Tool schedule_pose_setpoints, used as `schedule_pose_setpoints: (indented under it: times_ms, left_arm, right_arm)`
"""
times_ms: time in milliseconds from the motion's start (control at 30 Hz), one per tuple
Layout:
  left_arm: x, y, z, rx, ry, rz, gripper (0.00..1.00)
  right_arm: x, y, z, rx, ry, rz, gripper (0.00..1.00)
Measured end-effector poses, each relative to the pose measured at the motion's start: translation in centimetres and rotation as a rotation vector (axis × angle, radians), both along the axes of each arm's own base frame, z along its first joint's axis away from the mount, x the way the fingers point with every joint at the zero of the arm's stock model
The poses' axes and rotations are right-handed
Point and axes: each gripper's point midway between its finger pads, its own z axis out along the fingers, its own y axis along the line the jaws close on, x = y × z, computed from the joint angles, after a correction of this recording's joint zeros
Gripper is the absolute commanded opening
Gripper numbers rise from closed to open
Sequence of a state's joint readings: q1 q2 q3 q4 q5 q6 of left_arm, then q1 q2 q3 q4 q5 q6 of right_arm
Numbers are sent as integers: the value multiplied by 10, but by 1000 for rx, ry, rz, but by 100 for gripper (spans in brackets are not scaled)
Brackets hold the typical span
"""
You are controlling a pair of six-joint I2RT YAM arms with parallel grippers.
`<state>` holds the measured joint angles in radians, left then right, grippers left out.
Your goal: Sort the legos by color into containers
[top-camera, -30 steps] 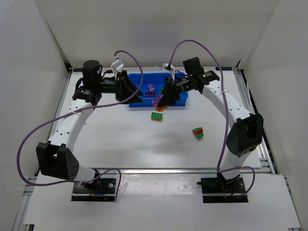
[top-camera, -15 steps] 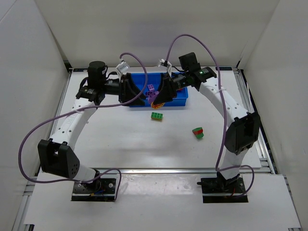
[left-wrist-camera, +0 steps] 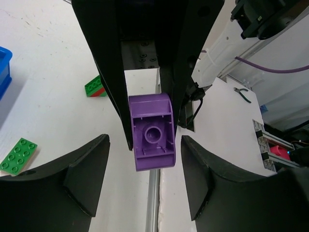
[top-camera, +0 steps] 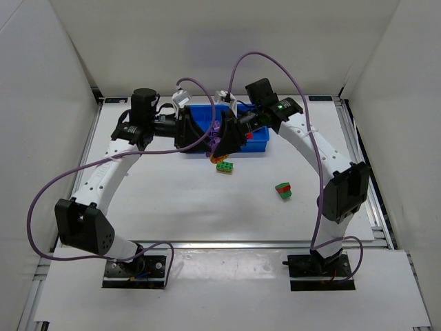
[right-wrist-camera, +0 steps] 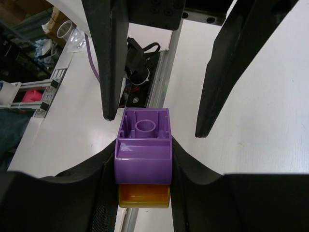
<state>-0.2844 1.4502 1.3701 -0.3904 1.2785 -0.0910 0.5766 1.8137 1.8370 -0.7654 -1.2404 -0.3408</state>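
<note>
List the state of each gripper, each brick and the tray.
blue tray: on the table, contents mostly hidden by arms.
right gripper: shut on purple brick.
left gripper: open, fingers flanking purple brick, not touching.
purple brick: held off the table.
yellow brick: against purple brick, in the same grip.
green plate: flat on table, outside blue tray.
red-and-green brick: loose on table, outside blue tray.

I see white arm links (top-camera: pixel 103 176), black joints (top-camera: pixel 83 231), purple cable (top-camera: pixel 28 221) trailing in loops (green light (top-camera: pixel 282 106) glows just behind right gripper (top-camera: pixel 222 143)).
</note>
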Motion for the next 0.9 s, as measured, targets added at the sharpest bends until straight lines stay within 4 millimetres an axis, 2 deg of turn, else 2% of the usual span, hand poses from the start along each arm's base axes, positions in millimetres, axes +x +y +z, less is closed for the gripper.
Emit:
schedule_pose_setpoints:
  times_ms: [200,233,333,433,467,533,567,600,667,700,800,867,900]
  left_arm:
    - [0,-4,-1,11,-11,-6,63]
    - [0,-5,-2,12,-12,-9,59]
    - [-3,-8,-5,20,-8,-20,54]
    - [-3,-8,-8,32,-6,-11,46]
    - [-2,-8,-9,34,-6,-8,38]
    - [-2,-8,-10,38,-7,-7,30]
    - [-1,-8,-11,40,-9,-4,23]
    - [-1,-8,-11,42,-10,-2,20]
    - [0,-8,-12,46,-13,1,17]
    - [0,-8,-12,47,-15,2,15]
    - [1,-7,-14,53,-25,9,12]
    - [3,-7,-16,62,-27,23,11]
    - [6,-6,-18,68,-33,33,11]
  right_arm:
    - [1,1,4,5,-19,-3,0]
    - [2,1,4,6,-21,-3,0]
    - [4,2,4,3,-25,-8,0]
    - [5,2,1,-13,-14,-17,0]
    - [6,2,0,-16,-13,-18,0]
    - [7,2,-1,-20,-9,-19,1]
    - [7,2,-1,-21,-8,-19,5]
    - [7,2,-2,-22,-6,-19,9]
    - [8,2,-3,-25,-6,-22,23]
    - [8,2,-3,-27,-7,-24,35]
    - [9,2,-5,-36,-9,-32,53]
    - [8,2,-6,-38,4,-31,61]
    - [8,1,-9,-51,9,-41,61]
